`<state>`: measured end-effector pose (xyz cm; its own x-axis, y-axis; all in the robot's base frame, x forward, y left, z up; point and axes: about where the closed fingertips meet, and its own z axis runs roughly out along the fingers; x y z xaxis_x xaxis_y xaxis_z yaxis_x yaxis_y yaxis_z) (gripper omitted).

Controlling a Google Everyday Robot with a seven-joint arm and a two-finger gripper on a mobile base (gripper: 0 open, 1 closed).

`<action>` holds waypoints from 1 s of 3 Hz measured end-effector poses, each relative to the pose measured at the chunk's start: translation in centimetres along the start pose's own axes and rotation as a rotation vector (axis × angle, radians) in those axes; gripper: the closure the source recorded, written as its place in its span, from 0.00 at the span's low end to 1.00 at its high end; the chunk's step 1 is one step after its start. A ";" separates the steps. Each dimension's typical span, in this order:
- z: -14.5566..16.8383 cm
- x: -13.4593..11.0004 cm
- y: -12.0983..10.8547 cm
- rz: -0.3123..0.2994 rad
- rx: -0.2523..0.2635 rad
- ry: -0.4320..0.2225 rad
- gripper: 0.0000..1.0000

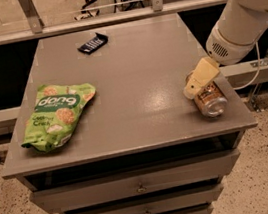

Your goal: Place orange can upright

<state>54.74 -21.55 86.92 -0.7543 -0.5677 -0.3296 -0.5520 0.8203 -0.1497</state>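
The orange can [210,101] lies on its side near the right front corner of the grey table [129,79], its silver end facing the front. My gripper [195,85], with pale yellow fingers, hangs from the white arm that comes in from the upper right. It sits right over the far end of the can and hides that end. I cannot make out contact with the can.
A green snack bag [56,114] lies at the left front of the table. A small dark packet [92,43] lies at the far middle. The table's right edge is close to the can. Drawers run below the front edge.
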 end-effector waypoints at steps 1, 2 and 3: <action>1.8 -0.5 0.7 0.157 -0.017 0.032 0.00; 3.1 -1.6 1.8 0.301 -0.028 0.051 0.00; 4.1 -1.9 2.6 0.446 -0.014 0.074 0.16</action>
<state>56.23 -18.08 83.35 -0.9428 -0.1628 -0.2911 -0.1716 0.9852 0.0049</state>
